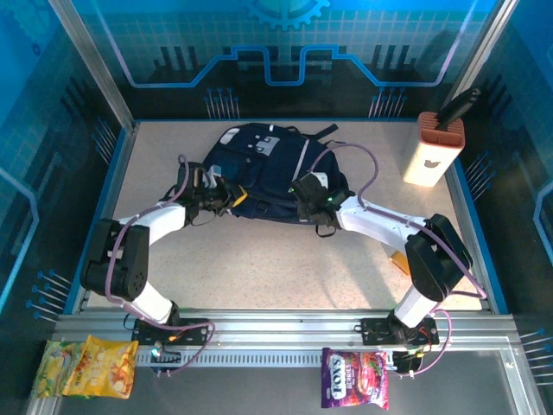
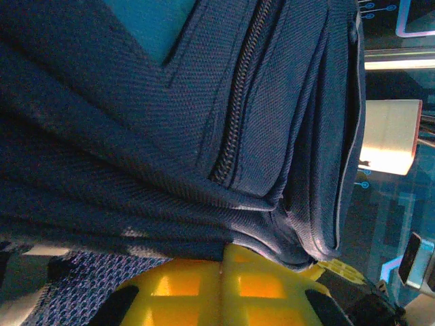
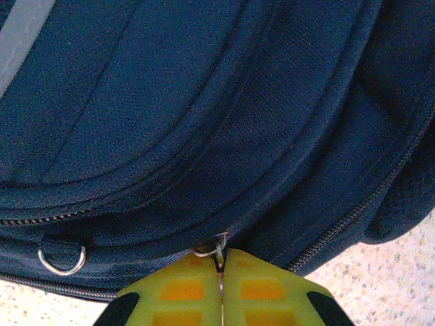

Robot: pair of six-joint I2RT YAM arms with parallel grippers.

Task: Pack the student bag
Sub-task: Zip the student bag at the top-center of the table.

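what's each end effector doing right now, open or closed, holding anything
left end effector: closed, apparently pinching a fold of the student bag
right end effector: closed on the bag's zipper pull

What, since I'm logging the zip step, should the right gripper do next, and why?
Probably draw the right gripper along the zipper line: it is shut on the metal zipper pull of the student bag, and the left gripper is shut on bag fabric, seemingly bracing it.
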